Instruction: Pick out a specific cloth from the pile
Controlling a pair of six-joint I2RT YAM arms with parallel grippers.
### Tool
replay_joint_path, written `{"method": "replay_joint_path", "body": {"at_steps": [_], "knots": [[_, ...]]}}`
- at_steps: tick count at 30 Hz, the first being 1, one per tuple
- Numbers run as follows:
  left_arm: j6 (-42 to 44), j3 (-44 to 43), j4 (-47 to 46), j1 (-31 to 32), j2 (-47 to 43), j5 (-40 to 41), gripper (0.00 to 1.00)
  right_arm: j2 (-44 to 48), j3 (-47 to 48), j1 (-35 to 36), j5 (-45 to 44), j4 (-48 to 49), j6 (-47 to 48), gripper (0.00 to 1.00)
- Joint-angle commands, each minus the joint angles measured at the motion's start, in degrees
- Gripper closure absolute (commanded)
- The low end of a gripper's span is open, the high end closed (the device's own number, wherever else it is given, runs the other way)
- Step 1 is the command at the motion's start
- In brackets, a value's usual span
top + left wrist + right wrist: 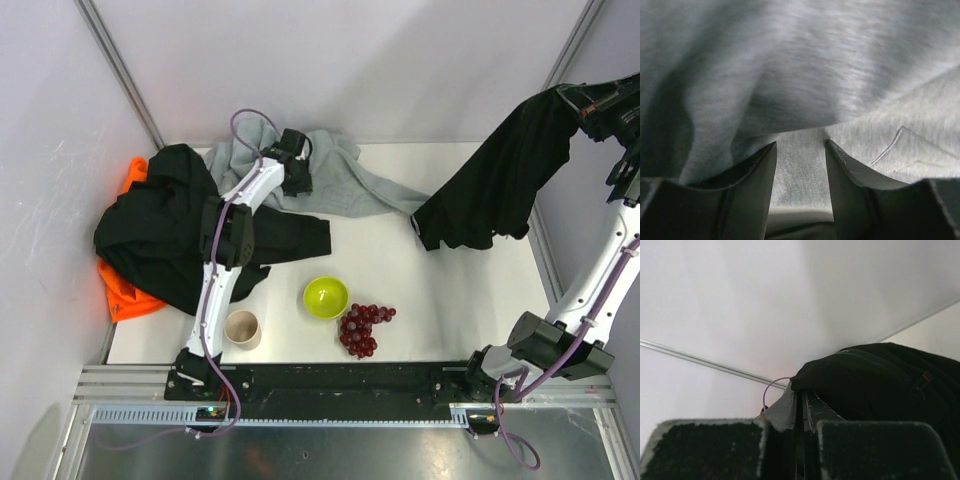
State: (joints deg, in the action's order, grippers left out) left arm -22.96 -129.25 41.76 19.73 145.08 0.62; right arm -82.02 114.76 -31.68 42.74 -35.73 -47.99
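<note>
The pile [165, 235] lies at the tabletop's [440, 300] far left: orange, black and grey. The cloth [500, 170] is out of it, hanging high on the right from the right hand [588, 103], whose fingers are clamped on its edge. The left hand [296, 168] sweeps part-open over the grey sweatshirt [350, 185], pinching nothing. The lift-out looks done; the next move is probably to set the cloth down well apart from the pile.

The cloth [505, 170], plain black and thin, hangs lifted over the far right corner of the worktop [430, 300], its lower end drooping toward the surface. The pile [165, 235] of black, orange and light grey garments sprawls across the far left corner.
</note>
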Motion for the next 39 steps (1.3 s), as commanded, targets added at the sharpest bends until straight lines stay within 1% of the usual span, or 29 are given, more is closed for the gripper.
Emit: {"method": "replay_joint_path", "body": {"at_steps": [1,7,11,13,18,22,24,26,29,32,35,37,39], "knots": [[3.0,4.1,12.6,-7.6,0.1,14.7,0.50,-0.2,6.3,-0.7,0.1,2.8,-1.0,1.00],[1.6,11.9,13.8,-16.0,-5.8,19.5,0.54,-1.8,10.0,-1.6,-1.5,3.7,-1.7,1.00],[1.7,13.3,13.9,-20.2,-8.7,19.9,0.54,-2.8,10.9,-1.7,-2.3,5.7,-2.8,1.00],[2.5,12.7,13.9,-21.2,-9.9,18.7,0.54,-3.7,11.5,-1.7,-2.8,6.5,-3.0,1.00],[4.6,9.4,13.8,-20.4,-12.9,13.3,0.44,-8.6,15.9,-0.4,-3.4,6.7,-2.3,1.00],[5.7,7.4,13.7,-17.5,-16.8,8.3,0.29,-11.8,16.7,4.2,-6.4,3.5,3.3,1.00],[5.3,7.0,13.3,-16.6,-19.4,4.6,0.19,-11.9,14.2,6.9,-9.9,1.4,7.5,1.00],[4.0,6.9,12.3,-16.1,-22.2,-0.2,0.11,-11.4,9.4,9.7,-13.7,0.1,12.1,1.00],[0.2,8.0,8.1,-15.8,-27.0,-8.1,0.02,-9.6,-2.4,12.7,-19.3,0.6,17.4,1.00],[-1.7,7.2,3.7,-15.8,-30.5,-13.8,0.01,-7.9,-15.7,13.9,-24.2,3.7,20.1,1.00],[-2.6,3.5,2.4,-15.8,-32.0,-17.4,0.00,-7.7,-27.9,14.2,-26.9,6.0,21.4,1.00],[-3.1,1.7,1.7,-15.8,-32.8,-19.3,0.00,-8.9,-32.9,14.4,-28.3,5.5,22.3,1.00],[-4.0,0.8,1.0,-15.8,-33.8,-20.3,0.01,-10.4,-34.8,15.1,-30.3,3.6,23.7,1.00]]}}
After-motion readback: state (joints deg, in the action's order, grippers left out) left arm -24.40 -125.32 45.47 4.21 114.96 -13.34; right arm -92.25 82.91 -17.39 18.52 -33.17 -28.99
